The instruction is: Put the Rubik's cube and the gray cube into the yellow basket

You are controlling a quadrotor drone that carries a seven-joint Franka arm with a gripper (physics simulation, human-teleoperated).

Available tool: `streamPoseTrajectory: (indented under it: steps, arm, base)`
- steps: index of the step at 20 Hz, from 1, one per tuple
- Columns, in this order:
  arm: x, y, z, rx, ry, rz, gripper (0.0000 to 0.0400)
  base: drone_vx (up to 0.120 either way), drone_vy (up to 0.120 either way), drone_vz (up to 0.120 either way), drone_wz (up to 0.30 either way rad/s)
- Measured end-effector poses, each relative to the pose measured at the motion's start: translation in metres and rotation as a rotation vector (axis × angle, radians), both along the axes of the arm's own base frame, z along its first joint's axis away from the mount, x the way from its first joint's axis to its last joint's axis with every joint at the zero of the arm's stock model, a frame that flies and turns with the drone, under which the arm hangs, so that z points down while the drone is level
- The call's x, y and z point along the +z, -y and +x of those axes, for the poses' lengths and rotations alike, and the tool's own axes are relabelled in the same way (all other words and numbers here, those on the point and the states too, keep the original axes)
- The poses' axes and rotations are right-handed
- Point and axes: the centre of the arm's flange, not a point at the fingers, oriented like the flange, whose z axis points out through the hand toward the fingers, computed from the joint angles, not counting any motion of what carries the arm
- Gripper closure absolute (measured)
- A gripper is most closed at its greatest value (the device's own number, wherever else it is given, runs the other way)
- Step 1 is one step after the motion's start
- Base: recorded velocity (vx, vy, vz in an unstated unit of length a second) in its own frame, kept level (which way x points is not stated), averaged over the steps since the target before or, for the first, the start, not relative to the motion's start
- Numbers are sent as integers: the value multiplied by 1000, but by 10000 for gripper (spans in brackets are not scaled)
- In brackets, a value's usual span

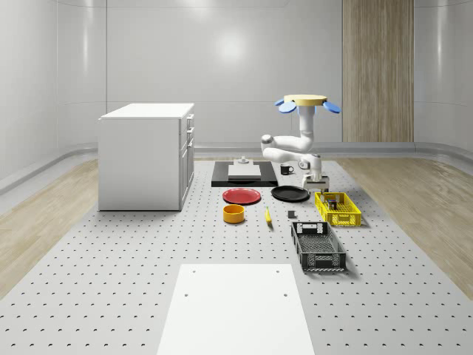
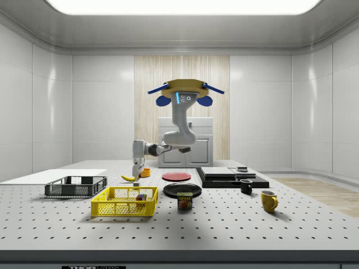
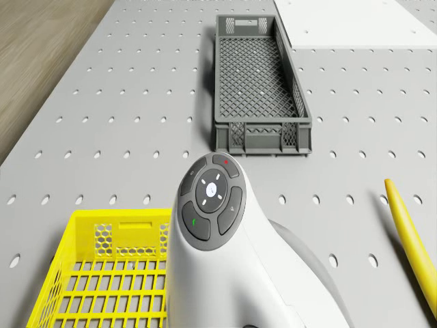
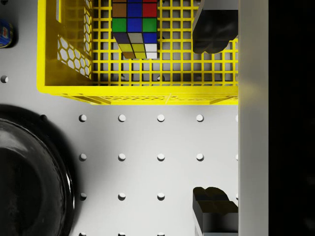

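The drone (image 1: pixel 309 101) hovers above the far end of the perforated table (image 1: pixel 133 251), its arm bent down so that the gripper (image 1: pixel 318 182) hangs just over a long side wall of the yellow basket (image 1: pixel 338 208). In the wrist view the two fingers (image 4: pixel 215 30) stand wide apart with nothing between them, one over the basket's mesh floor, the other over bare table outside the wall. The Rubik's cube (image 4: pixel 135 27) lies inside the yellow basket, on its floor. The gray cube cannot be made out with certainty. Around the basket: a black plate (image 1: pixel 290 194) just beside its far end, a red plate (image 1: pixel 242 196) further to the whole-scene view's left, an orange bowl (image 1: pixel 233 214), a banana (image 1: pixel 267 216), and a dark gray crate (image 1: pixel 318 246) nearer the camera. A can (image 2: pixel 185 201), a black mug (image 2: pixel 245 186) and a yellow mug (image 2: pixel 268 200) stand to the side view's right, well apart from the basket.
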Motion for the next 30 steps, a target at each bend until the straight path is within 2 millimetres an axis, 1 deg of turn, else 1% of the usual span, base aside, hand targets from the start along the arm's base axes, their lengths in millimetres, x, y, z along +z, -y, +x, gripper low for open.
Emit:
streamPoseTrajectory:
  steps: [4,12,16,18,23,30]
  arm:
    - [0,0,0,0,0,0,0]
    - [0,0,0,0,0,0,0]
    - [0,0,0,0,0,0,0]
    - [0,0,0,0,0,0,0]
    - [0,0,0,0,0,0,0]
    - [0,0,0,0,0,0,0]
  base:
    - [110,-120,0,0]
    - [0,-120,-5,0]
    - [0,-120,-120,0]
    - [0,-120,-40,0]
    - [0,-120,-120,0]
    - [0,-120,0,0]
